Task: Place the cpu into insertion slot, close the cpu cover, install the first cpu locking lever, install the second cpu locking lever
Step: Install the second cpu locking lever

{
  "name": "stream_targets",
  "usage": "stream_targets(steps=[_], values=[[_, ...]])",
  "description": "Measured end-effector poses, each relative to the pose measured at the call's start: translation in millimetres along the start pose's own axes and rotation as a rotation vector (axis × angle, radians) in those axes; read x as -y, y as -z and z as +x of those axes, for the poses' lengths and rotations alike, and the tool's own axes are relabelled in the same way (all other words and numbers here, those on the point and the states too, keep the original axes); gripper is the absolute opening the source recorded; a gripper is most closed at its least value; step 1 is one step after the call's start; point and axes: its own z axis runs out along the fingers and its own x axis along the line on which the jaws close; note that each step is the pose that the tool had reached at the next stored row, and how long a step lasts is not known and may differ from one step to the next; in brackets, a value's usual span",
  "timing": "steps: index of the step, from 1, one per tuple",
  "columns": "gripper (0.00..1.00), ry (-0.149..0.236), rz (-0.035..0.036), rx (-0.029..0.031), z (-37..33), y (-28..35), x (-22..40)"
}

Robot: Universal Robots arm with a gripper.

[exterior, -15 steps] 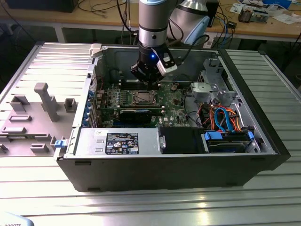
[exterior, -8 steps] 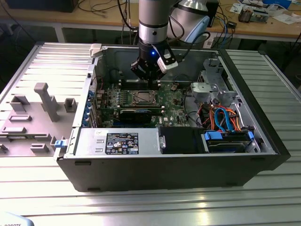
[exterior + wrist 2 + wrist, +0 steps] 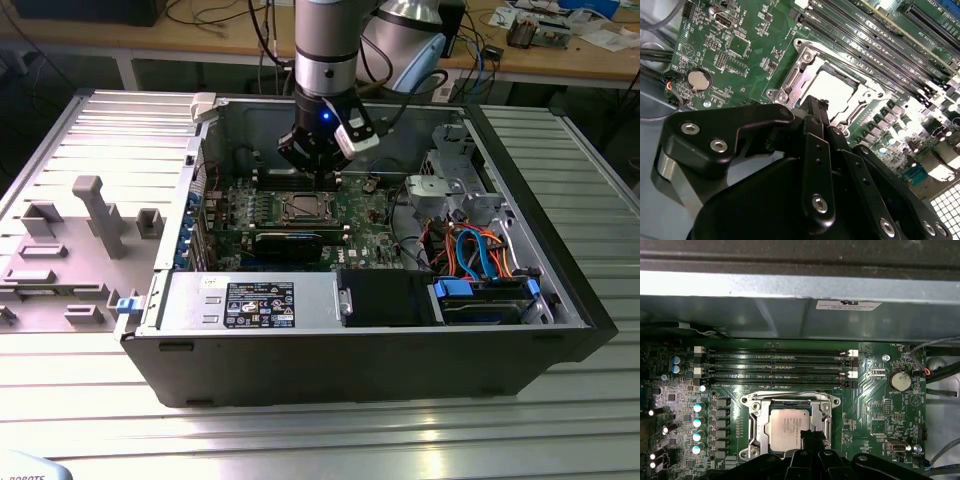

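Note:
The cpu (image 3: 785, 427) (image 3: 835, 85), a dull silver square chip, lies in the insertion slot (image 3: 790, 399) on the green motherboard inside the open computer case. The silver cpu cover (image 3: 754, 425) (image 3: 790, 82) lies flat around the chip, which shows through its square window. My gripper (image 3: 812, 436) (image 3: 815, 102) hangs just above the socket's edge, its black fingertips together and nothing between them. In the exterior view the gripper (image 3: 318, 172) stands over the socket (image 3: 300, 208), just behind it.
Long memory slots (image 3: 775, 365) run beside the socket, with a coin battery (image 3: 900, 381) further along. A black graphics card (image 3: 290, 243), the power supply (image 3: 250, 303), a drive cage (image 3: 450, 190) and loose cables (image 3: 480, 250) crowd the case. Grey fixtures (image 3: 80, 240) sit at the exterior view's left.

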Motion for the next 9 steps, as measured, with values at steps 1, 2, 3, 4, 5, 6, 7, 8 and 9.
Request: stream_targets(steps=[1, 2, 3, 4, 5, 6, 7, 8, 9], values=[[0.11, 0.0, 0.0001, -0.0001, 0.0, 0.1, 0.8], [0.11, 0.0, 0.0001, 0.0, 0.0, 0.0, 1.2], [0.11, 0.0, 0.0004, 0.0, 0.0, 0.0, 1.2], [0.11, 0.0, 0.0005, -0.0001, 0.0, 0.1, 1.4], [0.11, 0.0, 0.0009, -0.0001, 0.0, 0.1, 1.6], [0.11, 0.0, 0.0009, -0.0001, 0.0, 0.1, 1.8], [0.11, 0.0, 0.0009, -0.0001, 0.0, 0.1, 1.9], [0.11, 0.0, 0.001, -0.0001, 0.0, 0.1, 2.0], [0.11, 0.0, 0.0009, -0.0001, 0.0, 0.1, 2.5]])
